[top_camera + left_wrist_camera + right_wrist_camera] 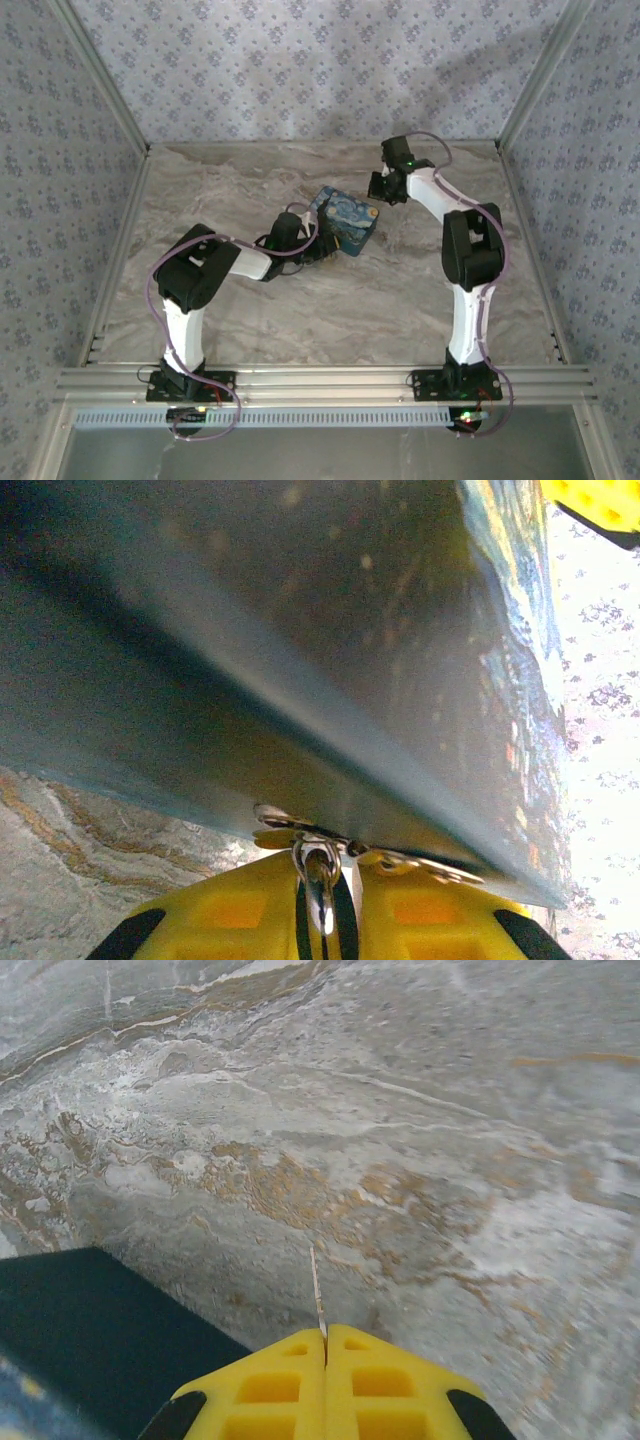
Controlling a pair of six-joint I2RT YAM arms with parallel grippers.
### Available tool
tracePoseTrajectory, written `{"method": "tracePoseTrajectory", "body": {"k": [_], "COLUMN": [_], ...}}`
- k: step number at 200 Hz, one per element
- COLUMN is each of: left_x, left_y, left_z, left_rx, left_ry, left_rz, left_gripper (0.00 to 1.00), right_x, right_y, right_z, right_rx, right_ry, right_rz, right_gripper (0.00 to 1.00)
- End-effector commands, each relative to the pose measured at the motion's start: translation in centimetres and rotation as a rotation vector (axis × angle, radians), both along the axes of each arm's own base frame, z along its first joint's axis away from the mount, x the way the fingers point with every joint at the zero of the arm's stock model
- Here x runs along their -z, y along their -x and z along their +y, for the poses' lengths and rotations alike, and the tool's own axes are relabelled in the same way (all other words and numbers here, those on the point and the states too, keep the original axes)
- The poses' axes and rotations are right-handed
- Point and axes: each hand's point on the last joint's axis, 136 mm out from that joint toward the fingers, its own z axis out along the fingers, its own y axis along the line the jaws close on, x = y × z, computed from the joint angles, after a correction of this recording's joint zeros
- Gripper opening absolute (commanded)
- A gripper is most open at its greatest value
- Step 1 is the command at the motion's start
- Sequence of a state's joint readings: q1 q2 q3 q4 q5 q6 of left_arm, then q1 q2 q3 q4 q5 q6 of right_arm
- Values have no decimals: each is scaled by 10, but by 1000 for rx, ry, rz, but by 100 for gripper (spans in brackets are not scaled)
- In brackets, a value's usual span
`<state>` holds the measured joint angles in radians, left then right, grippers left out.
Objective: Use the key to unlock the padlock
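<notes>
Legible text, labels, brands, numbers, signs: none. The box [346,222], centre of the top view, carries only a swirling painted print; no lettering can be made out on it.

The right gripper [324,1334] has its two yellow fingers [265,1388] pressed together with no gap between them. A thin metal strip, the key [317,1295] seen edge-on, projects forward from the seam between the fingertips. Below and left of the fingers lies the dark side face of the painted box. The marbled table [430,1130] extends ahead of the fingertips.
</notes>
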<state>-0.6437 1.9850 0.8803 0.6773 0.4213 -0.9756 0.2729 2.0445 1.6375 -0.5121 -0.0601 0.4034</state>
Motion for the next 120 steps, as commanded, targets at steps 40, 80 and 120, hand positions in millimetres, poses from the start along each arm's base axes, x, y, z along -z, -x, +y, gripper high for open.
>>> {"method": "tracePoseTrajectory", "body": {"k": [40, 80, 120], "left_x": [32, 23, 17], "left_y": [13, 12, 14], "left_z": [-4, -32, -44], "left_rx": [-49, 17, 65], "left_ry": [-11, 31, 68], "left_rz": [180, 196, 217], "left_gripper": [20, 20, 20], "right_x": [-69, -74, -77], "right_y": [56, 109, 169], "right_z": [-19, -5, 19], "right_rx": [31, -76, -225], "right_ry": [-33, -202, -454], "right_rz": [-105, -117, -147], "right_gripper": [0, 0, 0]}}
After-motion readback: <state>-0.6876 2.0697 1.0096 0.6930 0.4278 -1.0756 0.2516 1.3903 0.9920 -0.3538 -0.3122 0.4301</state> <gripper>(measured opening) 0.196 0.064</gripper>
